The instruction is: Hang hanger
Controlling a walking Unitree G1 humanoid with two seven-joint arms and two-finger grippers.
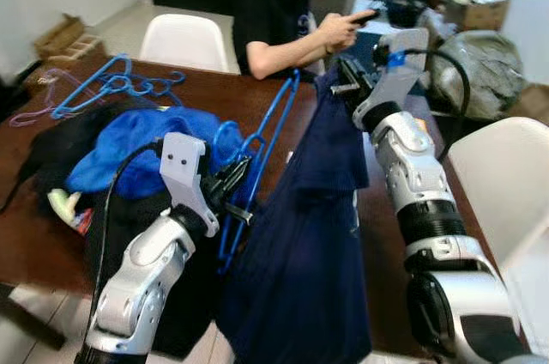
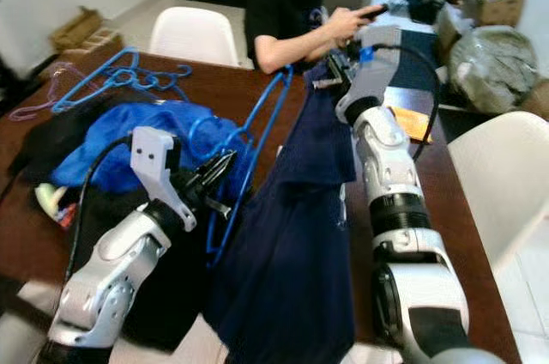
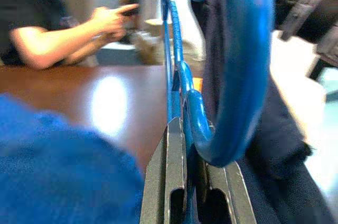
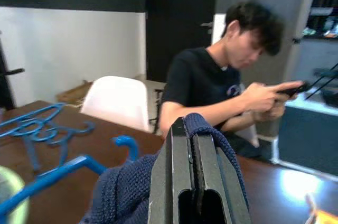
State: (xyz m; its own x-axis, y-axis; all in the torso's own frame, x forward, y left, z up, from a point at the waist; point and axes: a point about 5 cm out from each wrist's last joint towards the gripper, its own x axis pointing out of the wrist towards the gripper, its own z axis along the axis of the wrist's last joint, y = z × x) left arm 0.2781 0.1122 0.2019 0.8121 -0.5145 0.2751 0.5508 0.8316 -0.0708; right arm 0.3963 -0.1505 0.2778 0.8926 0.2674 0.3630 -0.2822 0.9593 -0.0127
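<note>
Two grippers at work over brown table (image 1: 257,102): left gripper (image 1: 233,177) clamped on blue hanger (image 1: 262,154), right gripper (image 1: 345,72) pinching navy garment (image 1: 309,235) aloft. No legible writing anywhere.

No readable text, labels, brands or numbers showing anywhere — nothing legible on the worktop (image 1: 257,102), the garments, or the person's black shirt (image 4: 198,78) — its chest print is blurring out.
</note>
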